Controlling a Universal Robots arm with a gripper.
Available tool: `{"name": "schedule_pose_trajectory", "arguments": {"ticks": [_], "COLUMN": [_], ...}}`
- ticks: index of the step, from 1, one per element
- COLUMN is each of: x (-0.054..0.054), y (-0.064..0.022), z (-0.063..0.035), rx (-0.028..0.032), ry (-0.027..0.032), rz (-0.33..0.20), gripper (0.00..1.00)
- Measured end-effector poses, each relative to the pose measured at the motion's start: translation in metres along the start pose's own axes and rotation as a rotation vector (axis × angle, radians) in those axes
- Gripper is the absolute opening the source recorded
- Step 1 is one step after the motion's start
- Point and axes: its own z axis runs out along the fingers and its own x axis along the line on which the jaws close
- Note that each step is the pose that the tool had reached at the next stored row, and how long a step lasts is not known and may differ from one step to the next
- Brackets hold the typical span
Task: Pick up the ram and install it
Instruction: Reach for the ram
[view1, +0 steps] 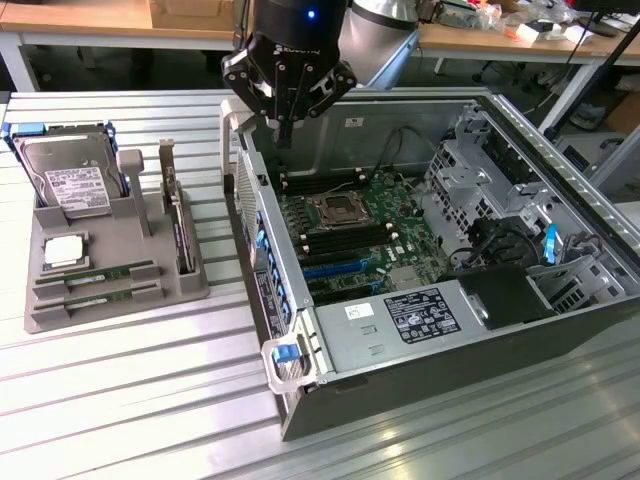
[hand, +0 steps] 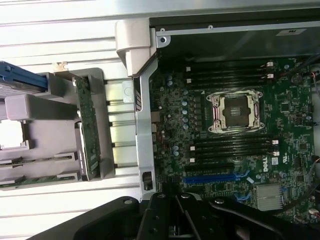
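Bright o'head light is glaring off ribbed silver metal tabletop (view1: 120, 400) & shadow is pooling inside open grey steel PC case (view1: 380, 125).

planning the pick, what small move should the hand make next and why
Probably shift the hand toward the exterior view's left, over the gray tray. It hangs shut and empty above the case wall, while both ram sticks lie in the tray's front slots.

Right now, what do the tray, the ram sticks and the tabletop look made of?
Tray: matte grey plastic, probably; uniform dull colour, moulded slots.
Ram sticks: green circuit board, thin and flat.
Tabletop: bare metal, likely aluminium; ribbed slats with bright reflections.
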Motion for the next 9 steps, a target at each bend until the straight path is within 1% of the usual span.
{"name": "schedule_pose_trajectory", "arguments": {"ticks": [9], "x": [0.0048], "y": [-0.0004], "z": [-0.0002], "rx": [0.0000], "ry": [0.0000], "rz": [0.000], "gripper": [0.11]}}
